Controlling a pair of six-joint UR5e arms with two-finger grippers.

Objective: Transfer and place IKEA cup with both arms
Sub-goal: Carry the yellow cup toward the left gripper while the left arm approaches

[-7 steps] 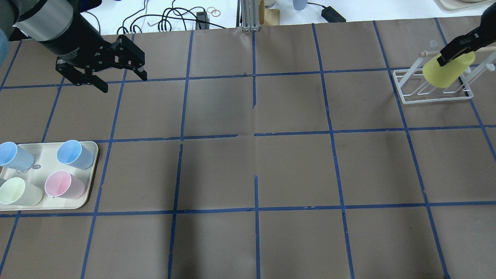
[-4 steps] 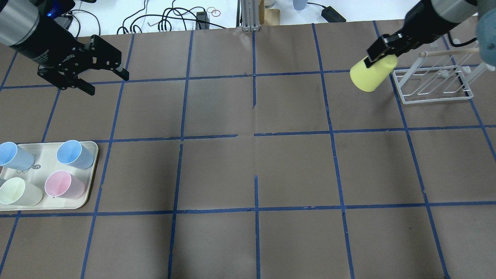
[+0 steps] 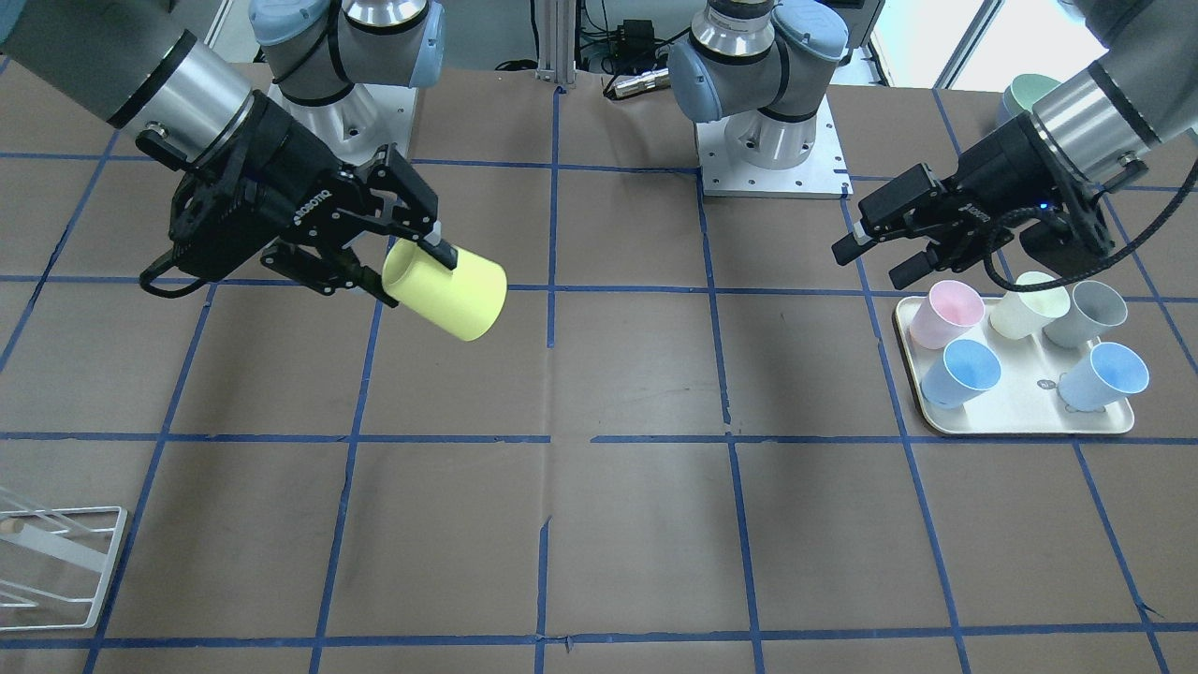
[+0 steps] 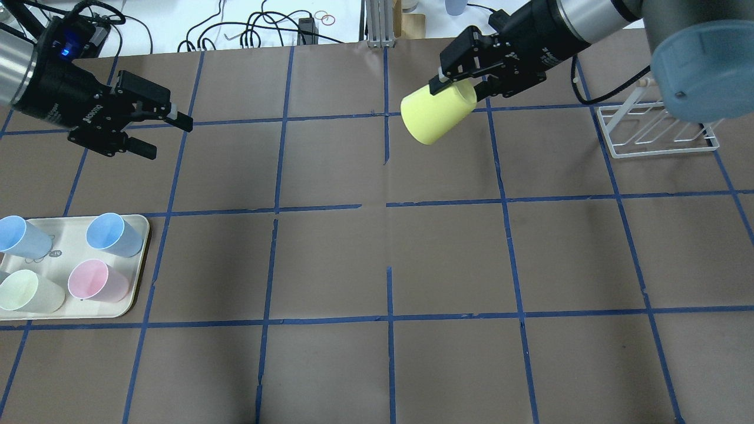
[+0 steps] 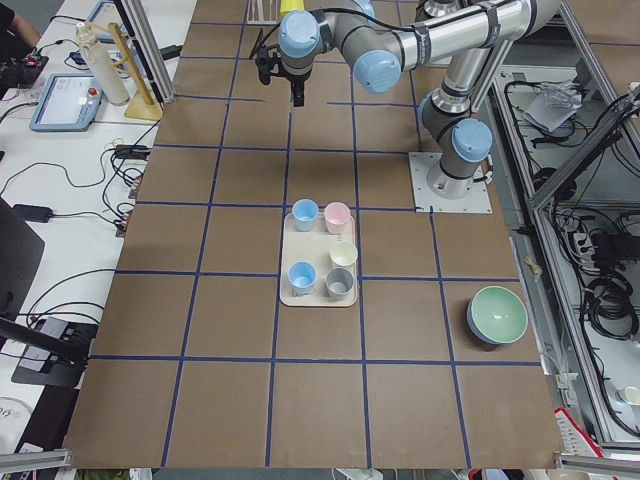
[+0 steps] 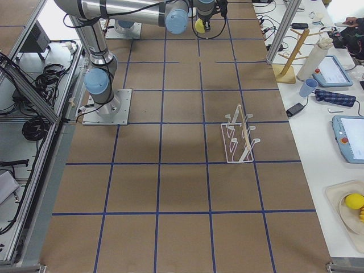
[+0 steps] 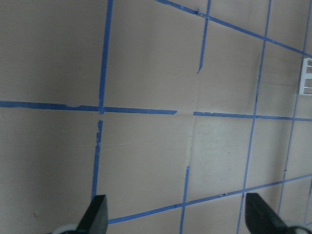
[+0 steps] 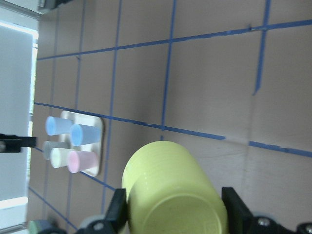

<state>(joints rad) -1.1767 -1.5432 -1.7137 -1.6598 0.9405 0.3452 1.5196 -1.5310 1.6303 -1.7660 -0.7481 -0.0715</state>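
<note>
The bright yellow IKEA cup [image 4: 436, 115] hangs tilted in the air over the far middle of the table, mouth away from the right gripper. My right gripper [image 4: 456, 82] is shut on its base end, both fingers outside. The cup also shows in the front view [image 3: 449, 290], the right wrist view [image 8: 170, 190] and the exterior right view [image 6: 199, 25]. My left gripper [image 4: 168, 138] is open and empty above the far left of the table, well apart from the cup. It shows open in the front view [image 3: 870, 262] and the left wrist view [image 7: 178, 217].
A cream tray [image 4: 141, 235] at the left edge holds two light blue cups, a pink cup [image 4: 97, 281], a pale cream cup and a grey cup [image 3: 1086, 314]. A white wire rack [image 4: 660, 129] stands at the far right. A green bowl [image 5: 497, 315] sits near the table's left end.
My right gripper has carried the yellow cup from the rack leftward to the far middle of the table. My left gripper has shifted a little left and turned, still open.
</note>
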